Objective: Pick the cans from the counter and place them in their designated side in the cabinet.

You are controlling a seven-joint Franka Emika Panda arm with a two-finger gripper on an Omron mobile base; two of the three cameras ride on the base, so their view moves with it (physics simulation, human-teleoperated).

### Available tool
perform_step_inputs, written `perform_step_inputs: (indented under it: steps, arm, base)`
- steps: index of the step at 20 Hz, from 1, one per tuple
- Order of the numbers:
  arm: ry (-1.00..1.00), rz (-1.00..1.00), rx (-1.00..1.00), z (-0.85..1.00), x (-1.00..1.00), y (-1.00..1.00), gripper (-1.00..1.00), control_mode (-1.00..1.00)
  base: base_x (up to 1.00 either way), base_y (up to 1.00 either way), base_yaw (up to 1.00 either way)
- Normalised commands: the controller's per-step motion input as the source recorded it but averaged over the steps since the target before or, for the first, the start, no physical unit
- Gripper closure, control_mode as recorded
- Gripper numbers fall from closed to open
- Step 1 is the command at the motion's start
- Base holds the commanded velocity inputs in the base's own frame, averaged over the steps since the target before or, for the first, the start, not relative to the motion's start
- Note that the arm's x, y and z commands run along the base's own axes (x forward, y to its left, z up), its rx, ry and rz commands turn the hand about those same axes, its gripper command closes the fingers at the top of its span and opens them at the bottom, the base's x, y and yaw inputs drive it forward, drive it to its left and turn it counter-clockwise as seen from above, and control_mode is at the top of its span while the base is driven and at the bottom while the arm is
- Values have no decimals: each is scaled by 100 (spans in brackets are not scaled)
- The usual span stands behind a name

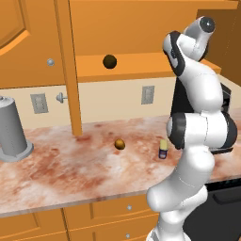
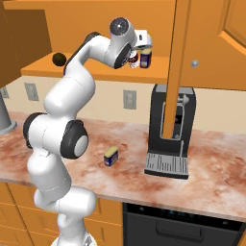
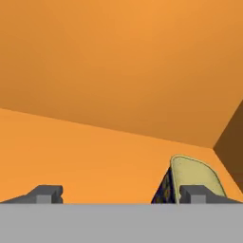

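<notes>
My gripper (image 2: 140, 48) is up at the cabinet shelf (image 2: 96, 72), open, with its fingertips (image 3: 45, 194) wide apart and nothing between them. A dark blue can with a yellowish top (image 2: 146, 56) stands on the shelf just beyond the hand; in the hand view this can (image 3: 190, 178) sits by the right fingertip. A red-and-white can (image 2: 132, 58) stands beside it, partly hidden behind my wrist. The other dark blue can (image 2: 111, 156) (image 1: 163, 149) is down on the marbled counter (image 1: 70, 164), near my arm's base.
One small brown ball (image 1: 109, 61) rests on the shelf's left part, another (image 1: 120, 144) on the counter. A grey metal cylinder (image 1: 12, 129) stands far left. A dark coffee machine (image 2: 170, 134) sits on the right, with an open cabinet door (image 2: 182, 62) edge-on above it.
</notes>
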Motion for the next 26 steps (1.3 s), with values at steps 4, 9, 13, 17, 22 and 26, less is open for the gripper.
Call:
perform_step_inputs:
  steps: [4,9,13,17,22,26]
  arm:
    - [-13,8,0,0,36,0,-100,-100]
    - [-17,9,0,1,14,0,-100,-100]
    - [-19,10,0,8,0,-1,-100,-100]
    - [-21,10,0,18,0,0,-100,-100]
    - [-13,7,-4,31,-9,34,-100,-100]
    - [-9,7,-11,22,-29,44,-100,-100]
  base:
    - [0,0,0]
    - [0,0,0]
    - [0,0,0]
    - [0,0,0]
    - [0,0,0]
    - [0,0,0]
